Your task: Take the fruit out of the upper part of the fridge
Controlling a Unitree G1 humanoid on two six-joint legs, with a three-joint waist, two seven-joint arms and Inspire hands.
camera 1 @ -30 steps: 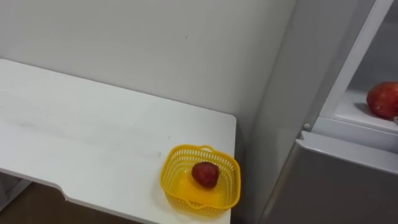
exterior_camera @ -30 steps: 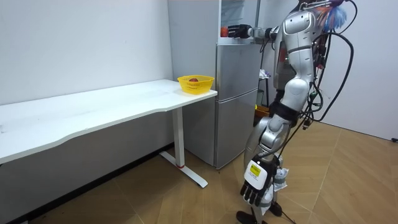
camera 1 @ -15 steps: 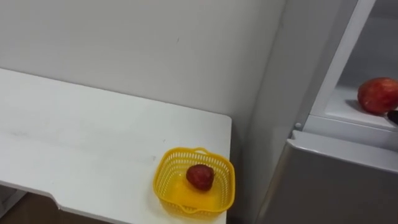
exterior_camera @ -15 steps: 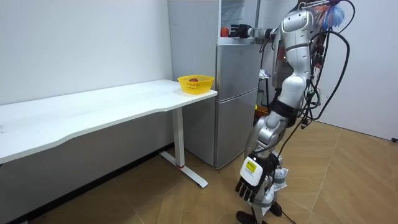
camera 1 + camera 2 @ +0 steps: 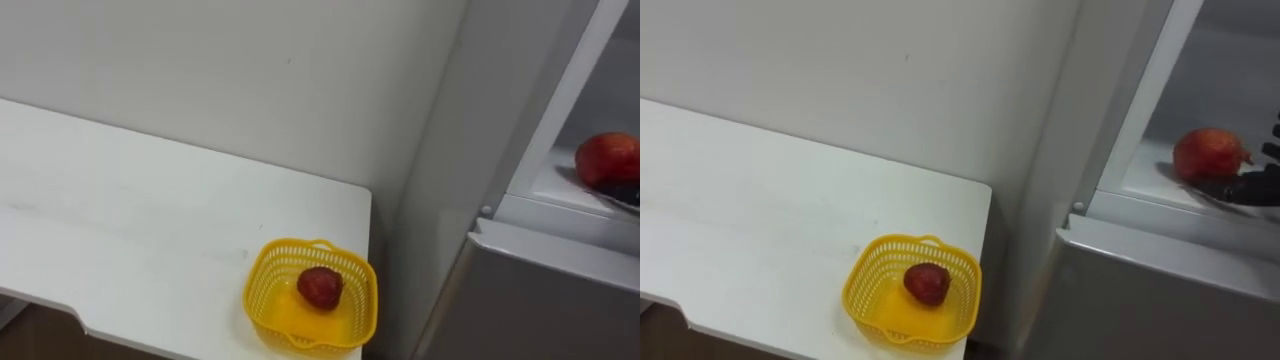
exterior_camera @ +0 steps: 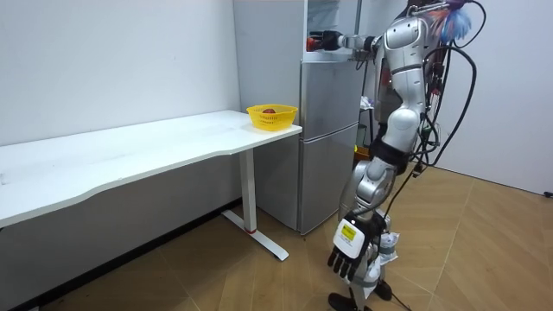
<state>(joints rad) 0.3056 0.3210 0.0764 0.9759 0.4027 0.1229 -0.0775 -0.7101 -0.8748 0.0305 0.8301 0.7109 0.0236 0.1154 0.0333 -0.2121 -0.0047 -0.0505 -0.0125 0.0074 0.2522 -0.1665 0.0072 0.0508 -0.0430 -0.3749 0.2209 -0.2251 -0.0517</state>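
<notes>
Sitting on the white shelf [image 5: 1145, 165] of the upper fridge compartment, the red fruit [image 5: 1208, 155] rests near the shelf's front edge. Your right hand [image 5: 1248, 188] comes in from the right with its dark fingers spread and not wrapped round the fruit. One finger lies along the shelf just below and beside the fruit, and you cannot tell whether it touches.

The right eye view gives you more of that hand than the left eye view, where it is a dark sliver at the edge under the fruit. The room view adds the stance. The robot stands on the wooden floor [image 6: 484, 250] beside the grey fridge [image 6: 328, 138], with its right arm raised level into the open top compartment. Your left hand [image 6: 350, 252] hangs low by the legs, fingers loose and holding nothing.

Left of the fridge, a white table [image 5: 150, 220] runs along the pale wall [image 5: 250, 70]. At the table corner nearest the fridge sits a yellow basket [image 5: 262, 285] with a second fruit [image 5: 320, 287], red and smaller, inside it.
</notes>
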